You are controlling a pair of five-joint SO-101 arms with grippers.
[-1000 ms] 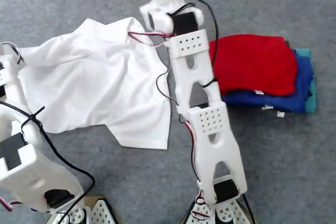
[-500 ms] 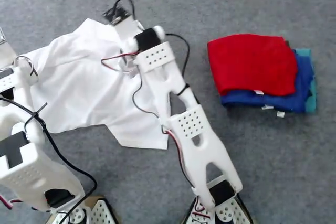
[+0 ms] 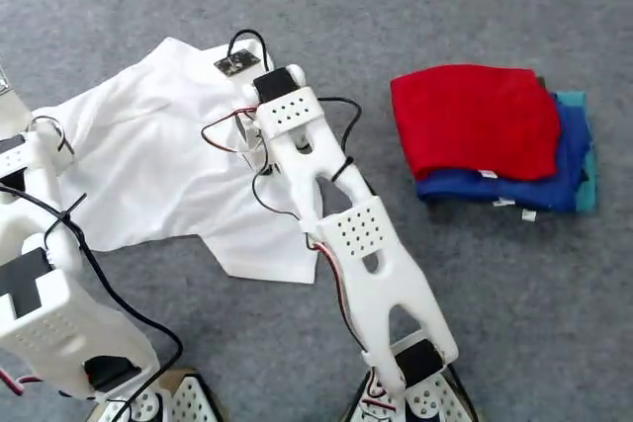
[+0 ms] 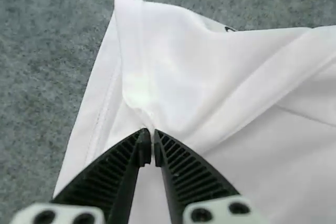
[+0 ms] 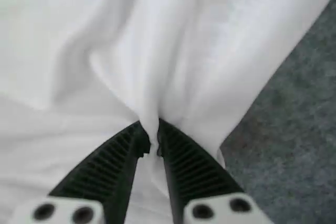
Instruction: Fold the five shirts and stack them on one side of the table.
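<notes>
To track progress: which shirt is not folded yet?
The white shirt: it lies spread out, while the red shirt, blue shirt and teal shirt are folded in a stack.

L pincer (image 4: 149,139) & R pincer (image 5: 152,134) both clamped tight, R arm (image 3: 371,234) stretched fwd, L arm (image 3: 45,313) angled left.

A white short-sleeved cloth shirt (image 3: 148,175) lies unfolded and rumpled on the left half of the surface, spread from the left edge toward the middle. One hemmed corner of it is pinched in the closed left tool (image 4: 152,141). A raised ridge of its cloth, on the side nearer the middle of the surface, is pinched in the closed right tool (image 5: 151,137). Toward the right edge sits a neat stack: a folded red shirt (image 3: 475,121) on top, a folded blue shirt (image 3: 554,185) under it, and a folded teal shirt (image 3: 574,101) showing at the bottom.
</notes>
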